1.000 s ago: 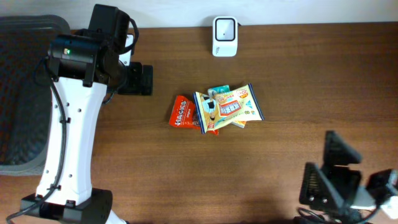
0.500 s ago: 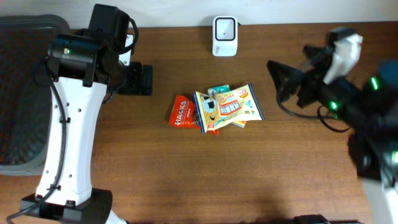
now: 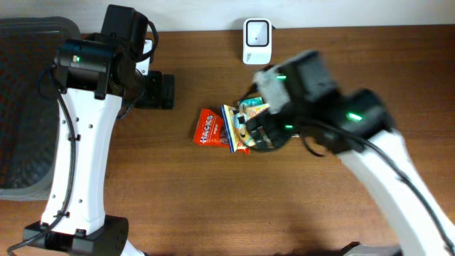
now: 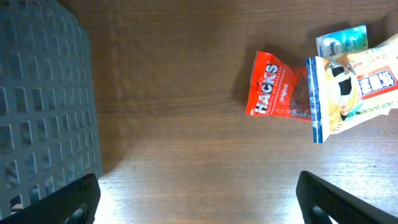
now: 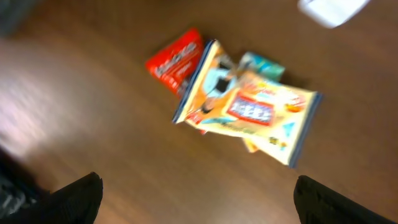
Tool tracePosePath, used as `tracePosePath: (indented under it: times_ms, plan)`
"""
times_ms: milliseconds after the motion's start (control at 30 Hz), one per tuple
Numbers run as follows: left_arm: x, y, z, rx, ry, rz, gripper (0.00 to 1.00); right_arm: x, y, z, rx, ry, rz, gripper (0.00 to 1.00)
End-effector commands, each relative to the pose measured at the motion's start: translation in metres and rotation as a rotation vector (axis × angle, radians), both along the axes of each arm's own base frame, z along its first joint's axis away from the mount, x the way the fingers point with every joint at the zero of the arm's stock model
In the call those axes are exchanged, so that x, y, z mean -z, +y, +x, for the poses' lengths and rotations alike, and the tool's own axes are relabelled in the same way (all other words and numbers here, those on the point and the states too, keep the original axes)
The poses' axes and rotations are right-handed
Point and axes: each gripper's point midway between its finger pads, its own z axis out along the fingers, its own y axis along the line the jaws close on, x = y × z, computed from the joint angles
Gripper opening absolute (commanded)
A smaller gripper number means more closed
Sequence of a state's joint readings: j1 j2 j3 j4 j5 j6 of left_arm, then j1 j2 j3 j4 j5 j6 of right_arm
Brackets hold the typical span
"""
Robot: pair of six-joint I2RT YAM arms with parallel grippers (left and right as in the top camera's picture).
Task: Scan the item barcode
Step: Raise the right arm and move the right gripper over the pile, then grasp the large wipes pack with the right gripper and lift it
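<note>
Pile of three snack pkts lies on table (image 3: pixel 142 185), near scanner (image 3: pixel 257 40), on the robot's side of it and slightly left.

- Yellow pkt (image 5: pixel 249 115) sits on top, overlapping red pkt (image 4: pixel 273 93) on the side further left of scanner, with teal pkt (image 5: pixel 261 64) peeking out on scanner side.
- No barcode seen on the up face; prob. underneath.
- Handling, judged: light, thin glossy film, floppy, slippery, contents crushable.
- Best hold: crimped end seam or the free corner away from red pkt. Propped on the others, so that edge may sit a bit proud of the wood. A mid-body pinch would likely slide or drag neighbours.
- R gripper (image 5: pixel 198 202) hangs above pile, jaws spread wide, nothing in them; wrist view blurred.
- L gripper (image 4: pixel 199 202) well left of scanner, jaws wide, empty.
- Basket (image 3: pixel 21 107) furthest left.
</note>
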State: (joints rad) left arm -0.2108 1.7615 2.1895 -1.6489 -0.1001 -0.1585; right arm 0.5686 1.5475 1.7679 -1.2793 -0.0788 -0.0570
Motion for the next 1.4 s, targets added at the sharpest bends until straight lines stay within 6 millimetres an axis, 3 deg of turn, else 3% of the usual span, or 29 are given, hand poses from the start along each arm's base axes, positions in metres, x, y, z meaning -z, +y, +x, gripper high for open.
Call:
tracePosePath:
  times_ms: [0,233,333,433,833,1067,1300,1367]
  plan:
    - [-0.001,-0.001,-0.001,-0.006,-0.004,-0.013,0.99,0.026,0.021,-0.001,-0.056,0.071,-0.034,0.98]
    - [-0.001,-0.001,-0.001,-0.006,-0.004,-0.013,0.99,0.107,0.036,0.016,-0.060,0.253,-0.157,1.00]
    - [-0.001,-0.001,-0.001,-0.006,-0.004,-0.013,0.99,0.128,0.040,0.022,-0.061,0.286,-0.179,0.93]
    - [-0.001,-0.001,-0.001,-0.006,-0.004,-0.013,0.99,0.144,0.044,0.024,-0.065,0.309,-0.196,0.93]
    - [-0.001,-0.001,-0.001,-0.006,-0.004,-0.013,0.99,0.177,0.051,0.039,-0.052,0.165,-0.348,0.93]
    - [-0.001,-0.001,-0.001,-0.006,-0.004,-0.013,0.99,0.194,0.034,0.048,0.018,0.078,-0.459,0.94]
    - [-0.001,-0.001,-0.001,-0.006,-0.004,-0.013,0.99,0.196,0.037,0.055,0.027,0.053,-0.455,0.94]
    - [-0.001,-0.001,-0.001,-0.006,-0.004,-0.013,0.99,0.206,0.041,0.050,0.014,0.075,-0.428,0.94]
